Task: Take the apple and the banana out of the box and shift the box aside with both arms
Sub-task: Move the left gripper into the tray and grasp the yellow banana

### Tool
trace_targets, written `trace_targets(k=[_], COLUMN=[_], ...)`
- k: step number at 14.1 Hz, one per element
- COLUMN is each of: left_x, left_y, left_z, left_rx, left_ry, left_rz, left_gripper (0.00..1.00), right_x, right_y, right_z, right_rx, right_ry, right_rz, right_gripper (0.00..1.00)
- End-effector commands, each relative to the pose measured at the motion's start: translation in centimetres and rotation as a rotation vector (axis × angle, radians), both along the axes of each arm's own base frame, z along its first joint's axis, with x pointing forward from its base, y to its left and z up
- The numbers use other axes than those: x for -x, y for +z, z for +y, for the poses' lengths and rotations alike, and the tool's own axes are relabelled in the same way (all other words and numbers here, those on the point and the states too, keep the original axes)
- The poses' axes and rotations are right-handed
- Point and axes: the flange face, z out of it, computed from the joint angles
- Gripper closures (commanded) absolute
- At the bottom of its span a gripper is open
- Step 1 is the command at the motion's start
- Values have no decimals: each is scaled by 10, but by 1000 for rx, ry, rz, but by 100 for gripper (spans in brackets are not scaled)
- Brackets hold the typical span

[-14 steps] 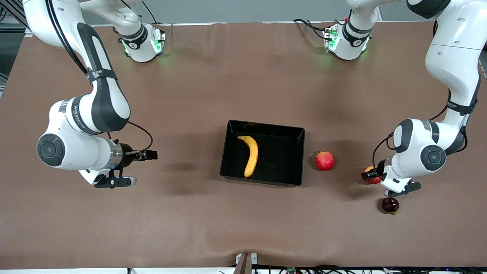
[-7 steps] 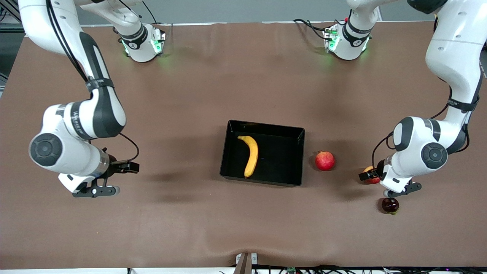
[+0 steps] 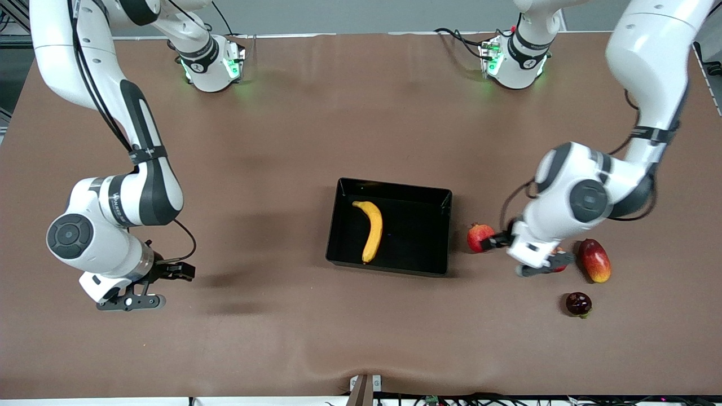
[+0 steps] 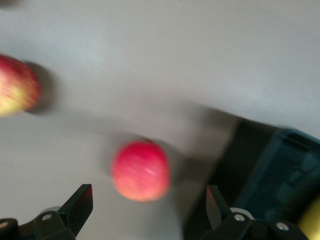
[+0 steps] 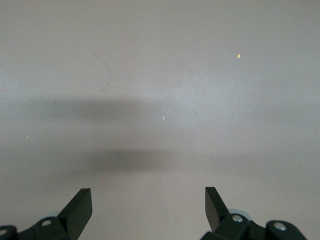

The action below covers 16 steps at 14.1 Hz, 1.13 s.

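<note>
The yellow banana [image 3: 372, 228] lies in the black box [image 3: 395, 185] at the table's middle. The red pomegranate [image 3: 478, 237] sits beside the box toward the left arm's end. My left gripper [image 3: 524, 256] hangs open and empty over the table between the pomegranate and the apple [image 3: 559, 253], which it mostly hides. In the left wrist view the gripper [image 4: 148, 205] has the pomegranate [image 4: 140, 170] just ahead of its fingertips, the apple [image 4: 15, 85] off at the edge and the box [image 4: 280, 170] beside. My right gripper [image 3: 149, 282] [image 5: 147, 202] waits open over bare table.
A red-yellow mango [image 3: 595, 259] lies just past the apple toward the left arm's end. A small dark fruit [image 3: 578, 303] sits nearer the front camera than the mango. Brown table [image 3: 361, 113] stretches between the box and the arm bases.
The left gripper opened and swung from the apple toward the pomegranate, uncovering the mango. The right arm drew back toward its end of the table.
</note>
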Motion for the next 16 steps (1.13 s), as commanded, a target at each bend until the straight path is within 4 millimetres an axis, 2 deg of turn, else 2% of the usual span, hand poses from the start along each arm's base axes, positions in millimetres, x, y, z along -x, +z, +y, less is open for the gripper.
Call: trace_targets(k=[1, 3, 6, 7, 11, 12, 15, 16], left_x=[21, 39, 45, 49, 66, 70, 83, 85], left_y=[1, -1, -8, -11, -41, -57, -93, -101], left_z=[-79, -136, -178, -195, -246, -253, -280, -280], left_rx=[-7, 13, 14, 13, -31, -59, -73, -79], left_ry=[-32, -105, -168, -193, -254, -246, -220, -224], left_rz=[-7, -10, -38, -51, -72, -73, -119, -113], left_gripper=[0, 0, 0, 0, 0, 0, 0, 0], right_x=[-2, 2, 14, 18, 29, 33, 33, 33], right_y=[-2, -6, -14, -17, -23, -29, -31, -31], right_z=[5, 13, 46, 47, 62, 64, 59, 60], right_rx=[10, 2, 3, -3, -90, -89, -91, -91], right_ry=[51, 57, 95, 92, 66, 70, 63, 64], right_rz=[-2, 18, 79, 115, 200, 209, 211, 212], right_gripper=[0, 0, 0, 0, 0, 0, 0, 0])
